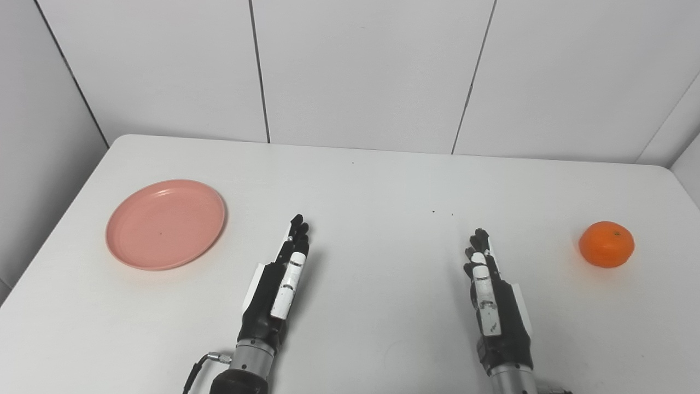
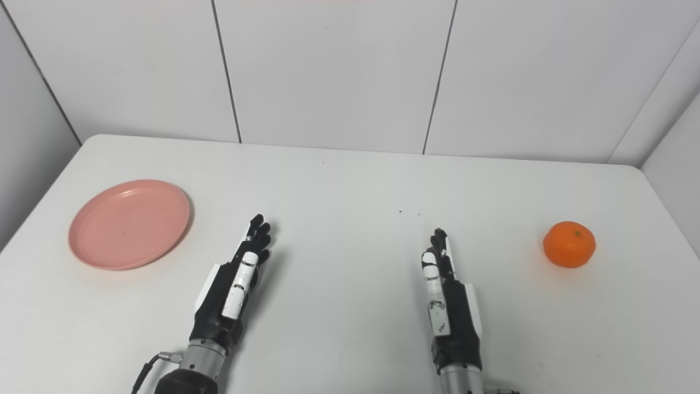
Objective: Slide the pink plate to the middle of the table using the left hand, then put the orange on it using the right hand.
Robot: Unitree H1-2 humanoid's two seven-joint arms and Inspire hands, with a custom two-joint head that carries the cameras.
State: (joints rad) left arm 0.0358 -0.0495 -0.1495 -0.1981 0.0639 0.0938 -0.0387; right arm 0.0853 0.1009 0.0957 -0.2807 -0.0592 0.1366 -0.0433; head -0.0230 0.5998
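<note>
A pink plate (image 1: 165, 224) sits at the white bench's (image 1: 372, 186) left side, an orange (image 1: 606, 244) far right. Between them the left hand (image 1: 279, 284) and right hand (image 1: 492, 301) hover edge-on, fingers straight and close together, holding nothing, each apparently poised nearest its own target.

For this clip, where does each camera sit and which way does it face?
Left eye view: on the head, looking down and forward at the white table; left hand and right hand enter from the bottom edge.
Right eye view: beside it, a little to the right, facing the same way; the same hands and forearms show.
Shared: pink plate at left, orange at right, both hands open between them, panelled wall behind.
</note>
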